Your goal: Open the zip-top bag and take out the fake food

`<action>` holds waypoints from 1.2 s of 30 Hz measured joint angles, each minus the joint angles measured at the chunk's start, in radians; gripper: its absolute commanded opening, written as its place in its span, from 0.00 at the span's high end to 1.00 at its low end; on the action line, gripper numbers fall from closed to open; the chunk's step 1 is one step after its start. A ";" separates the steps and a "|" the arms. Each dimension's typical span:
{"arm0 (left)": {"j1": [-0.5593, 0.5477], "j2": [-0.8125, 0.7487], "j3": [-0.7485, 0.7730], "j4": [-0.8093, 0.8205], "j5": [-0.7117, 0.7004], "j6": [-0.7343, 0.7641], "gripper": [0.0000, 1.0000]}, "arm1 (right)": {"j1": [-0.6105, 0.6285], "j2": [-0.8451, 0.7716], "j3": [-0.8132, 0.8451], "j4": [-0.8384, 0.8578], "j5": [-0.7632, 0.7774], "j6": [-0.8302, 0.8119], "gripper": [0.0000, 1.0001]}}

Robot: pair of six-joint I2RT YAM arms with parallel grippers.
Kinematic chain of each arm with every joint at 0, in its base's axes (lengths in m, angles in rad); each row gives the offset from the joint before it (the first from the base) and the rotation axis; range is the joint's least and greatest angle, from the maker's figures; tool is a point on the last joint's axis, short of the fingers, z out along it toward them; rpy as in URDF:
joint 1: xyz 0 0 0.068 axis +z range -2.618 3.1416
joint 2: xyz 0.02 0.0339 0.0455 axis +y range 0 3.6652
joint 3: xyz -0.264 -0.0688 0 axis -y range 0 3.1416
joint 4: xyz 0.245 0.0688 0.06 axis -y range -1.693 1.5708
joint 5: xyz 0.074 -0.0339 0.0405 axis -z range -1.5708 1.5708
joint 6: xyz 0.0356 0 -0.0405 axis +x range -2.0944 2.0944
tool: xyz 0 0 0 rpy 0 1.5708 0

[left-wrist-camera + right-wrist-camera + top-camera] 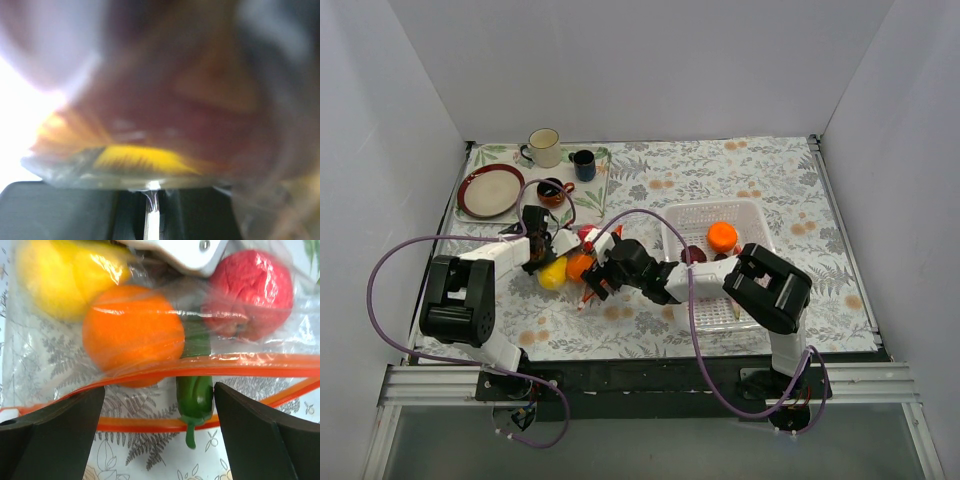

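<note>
1. The bench point(760, 180), under a leaf-print cloth, fills the middle of the top view.
2. The white perforated basket point(752, 222) sits right of centre. An orange ball point(722, 236) and a dark red piece point(692, 254) lie in it.
3. The zip-top bag point(570, 262) lies on the cloth left of centre, beside the basket's left side and between the two claws. In the right wrist view its clear plastic point(45, 350) covers the upper part of the frame. Its orange-red zip strip point(260, 360) crosses in two lines that stand apart at mid-frame.
4. A red-rimmed plate point(490, 190) rests at the upper left of the cloth.
5. The right claw point(159, 390) is spread wide, one dark finger in each lower corner, gripping nothing, over the bag's mouth.
6. The left claw point(542, 252) sits at the bag's left edge. Its wrist view is a close blur of orange and yellow, but it is shut, pinching the bag's edge.
7. Fake food point(579, 265) shows through the plastic: a yellow piece point(60, 280) upper left, a second orange ball point(132, 332) at centre, a red piece point(250, 290) upper right. A green pepper point(195, 390) lies across the upper strip line, its stem reaching the lower one.
8. Three mugs stand at the top left: cream point(545, 147), dark blue point(584, 164), brown point(552, 190).
</note>
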 measured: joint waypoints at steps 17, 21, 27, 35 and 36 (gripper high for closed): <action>-0.026 0.001 -0.008 -0.001 -0.032 0.014 1.00 | -0.003 0.061 0.039 0.028 0.019 -0.089 0.48; -0.026 0.001 -0.008 -0.005 -0.032 0.013 1.00 | -0.007 0.041 -0.034 0.031 0.020 -0.069 0.63; -0.026 0.007 0.013 -0.041 -0.018 -0.017 1.00 | -0.008 -0.031 -0.108 0.001 0.034 -0.050 0.87; -0.024 0.018 0.074 -0.149 0.103 -0.083 1.00 | -0.008 -0.102 -0.124 -0.023 0.040 -0.031 0.19; -0.024 0.019 0.078 -0.157 0.114 -0.089 1.00 | -0.008 -0.101 -0.114 -0.025 0.036 -0.031 0.18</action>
